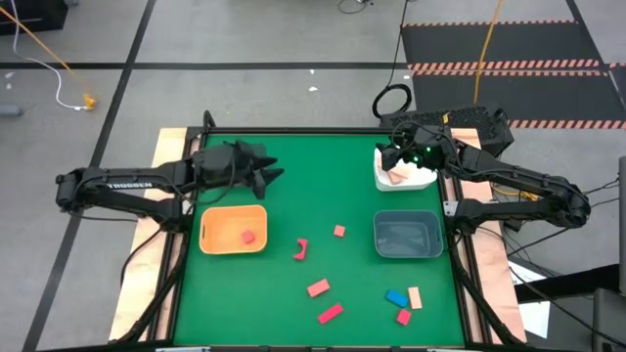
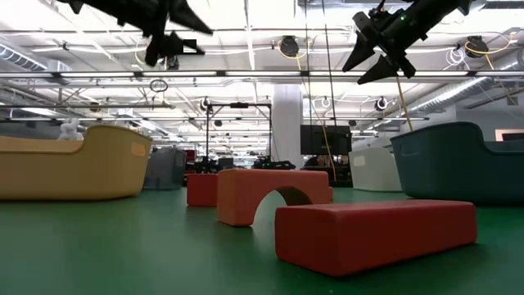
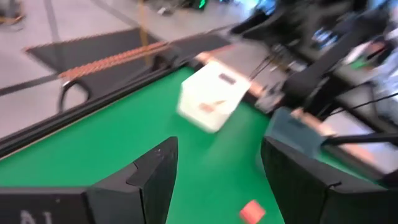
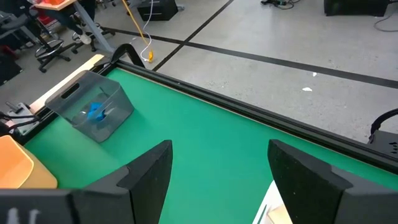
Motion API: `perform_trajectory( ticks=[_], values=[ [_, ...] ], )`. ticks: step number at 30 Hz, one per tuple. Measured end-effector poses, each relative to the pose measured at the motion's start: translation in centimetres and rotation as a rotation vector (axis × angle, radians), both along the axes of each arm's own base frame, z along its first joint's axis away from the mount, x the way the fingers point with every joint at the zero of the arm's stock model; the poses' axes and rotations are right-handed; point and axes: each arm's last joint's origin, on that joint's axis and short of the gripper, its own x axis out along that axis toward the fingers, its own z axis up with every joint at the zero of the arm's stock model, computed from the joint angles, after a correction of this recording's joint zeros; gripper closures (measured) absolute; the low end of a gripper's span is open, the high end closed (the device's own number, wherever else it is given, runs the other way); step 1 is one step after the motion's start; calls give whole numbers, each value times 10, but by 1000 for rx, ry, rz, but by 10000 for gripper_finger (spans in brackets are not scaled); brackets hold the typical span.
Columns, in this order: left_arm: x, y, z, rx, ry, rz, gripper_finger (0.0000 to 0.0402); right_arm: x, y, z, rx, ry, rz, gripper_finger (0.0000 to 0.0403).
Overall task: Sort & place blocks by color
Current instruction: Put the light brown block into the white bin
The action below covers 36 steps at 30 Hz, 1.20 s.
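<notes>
Both grippers are open, empty and raised above the table. My left gripper (image 1: pixel 274 168) (image 3: pixel 214 155) hovers just past the far right corner of the orange bin (image 1: pixel 233 230), which holds one red block (image 1: pixel 248 236). My right gripper (image 1: pixel 389 156) (image 4: pixel 217 155) hangs over the far left side of the white bin (image 1: pixel 403 176), where tan blocks (image 1: pixel 397 177) lie. On the green mat rest a red curved piece (image 1: pixel 302 248), a pink cube (image 1: pixel 338 231), two red bars (image 1: pixel 318 288) (image 1: pixel 331 313), a blue block (image 1: pixel 395 297), a tan block (image 1: pixel 415 297) and a small red block (image 1: pixel 403 317).
A dark grey-blue bin (image 1: pixel 407 235) stands near the table's right edge, in front of the white bin. A grey see-through bin (image 4: pixel 93 111) holding a blue piece sits at the left side beyond the orange bin (image 4: pixel 12 165). Open green mat (image 1: pixel 323 186) lies between the arms.
</notes>
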Motion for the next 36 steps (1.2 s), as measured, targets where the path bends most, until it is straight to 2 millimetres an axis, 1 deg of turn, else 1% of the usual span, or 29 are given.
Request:
perform_trajectory(
  ticks=[10, 12, 15, 18, 20, 22, 26, 31, 36],
  values=[
    [7, -36, 27, -13, -293, -159, 169, 4, -5, 10, -45, -106, -16, 149],
    [7, -44, 31, -14, -338, -195, 169, 5, -5, 12, -35, -158, -30, 149],
    [6, -56, 36, -23, -384, -250, 169, 7, -6, 18, 15, -280, -65, 149],
    [5, -68, 38, -33, -403, -299, 169, 9, -4, 20, 124, -383, -66, 149],
    [4, -74, 37, -39, -403, -319, 169, 10, -2, 19, 185, -403, 1, 149],
    [3, -80, 37, -49, -404, -324, 169, 11, 2, 16, 236, -373, 87, 149],
    [1, -89, 37, -61, -404, -333, 170, 15, 20, 8, 351, -290, 242, 149],
    [-1, -96, 37, -65, -403, -332, 169, 21, 52, 4, 472, -224, 460, 149],
    [-2, -101, 37, -68, -402, -345, 170, 23, 85, -1, 580, -158, 579, 149]
  ],
)
